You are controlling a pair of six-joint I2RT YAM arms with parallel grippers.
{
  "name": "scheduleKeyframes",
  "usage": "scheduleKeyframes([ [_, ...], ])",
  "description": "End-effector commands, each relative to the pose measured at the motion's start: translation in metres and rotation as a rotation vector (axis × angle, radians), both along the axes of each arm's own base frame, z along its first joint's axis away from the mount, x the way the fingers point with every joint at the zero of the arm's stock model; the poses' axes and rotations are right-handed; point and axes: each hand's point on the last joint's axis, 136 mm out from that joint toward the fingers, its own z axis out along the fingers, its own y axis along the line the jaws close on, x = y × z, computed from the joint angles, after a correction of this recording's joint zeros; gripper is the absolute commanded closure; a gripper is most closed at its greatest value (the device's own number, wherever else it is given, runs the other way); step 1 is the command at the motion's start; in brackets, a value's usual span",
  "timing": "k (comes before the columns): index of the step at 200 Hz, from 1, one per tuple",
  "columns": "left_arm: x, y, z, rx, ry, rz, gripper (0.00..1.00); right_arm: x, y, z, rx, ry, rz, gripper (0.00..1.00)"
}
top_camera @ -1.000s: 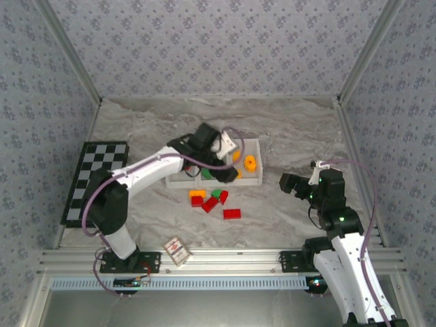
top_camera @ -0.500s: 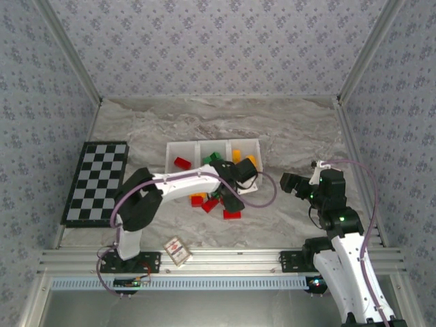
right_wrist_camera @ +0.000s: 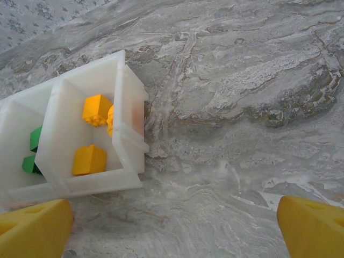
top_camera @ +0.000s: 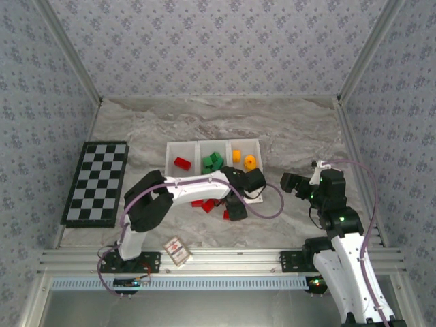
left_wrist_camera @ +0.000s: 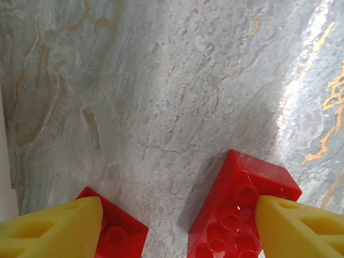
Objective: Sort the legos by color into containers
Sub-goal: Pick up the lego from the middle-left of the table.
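Note:
The white three-bin tray (top_camera: pixel 169 155) holds a red brick (top_camera: pixel 182 163) in its left bin, green bricks (top_camera: pixel 213 162) in the middle and orange bricks with a ring (top_camera: pixel 250 162) in the right. Loose red bricks (top_camera: pixel 206 204) lie on the table just in front of it. My left gripper (top_camera: pixel 235 208) hangs low over them, open. In the left wrist view the left gripper (left_wrist_camera: pixel 179 207) has bare table between its fingers, one red brick (left_wrist_camera: pixel 236 212) under the right finger and another red brick (left_wrist_camera: pixel 121 234) by the left finger. My right gripper (top_camera: pixel 289 182) stands open right of the tray, nothing in it (right_wrist_camera: pixel 174 215).
A checkerboard (top_camera: pixel 95 182) lies at the left edge, and a small red-patterned card (top_camera: pixel 176 250) near the front rail. The right wrist view shows the tray's right bin (right_wrist_camera: pixel 126 121) with orange bricks (right_wrist_camera: pixel 90 159), and bare marble to its right.
My left gripper has swung from above the tray forward and down to the loose red bricks in front of it. The right arm has not moved.

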Motion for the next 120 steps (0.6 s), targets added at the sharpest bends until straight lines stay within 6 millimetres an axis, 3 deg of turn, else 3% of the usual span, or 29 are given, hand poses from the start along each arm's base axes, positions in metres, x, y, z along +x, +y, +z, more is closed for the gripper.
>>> scheduleKeyframes([
  [1, -0.013, 0.010, -0.005, 0.039, 0.040, -0.031, 0.24, 0.000, -0.003, -0.004, 0.001, 0.007, -0.017, 0.00],
  [51, -0.010, 0.012, 0.021, -0.018, 0.007, -0.032, 0.19, 0.000, -0.003, -0.004, 0.001, 0.007, -0.018, 0.00],
  [74, -0.018, 0.014, 0.032, -0.055, 0.033, -0.073, 0.17, 0.000, -0.003, -0.003, 0.000, 0.008, -0.020, 0.00],
  [120, -0.036, 0.028, 0.023, -0.052, 0.070, -0.219, 0.13, 0.000, -0.003, -0.004, 0.001, 0.009, -0.020, 0.00],
])
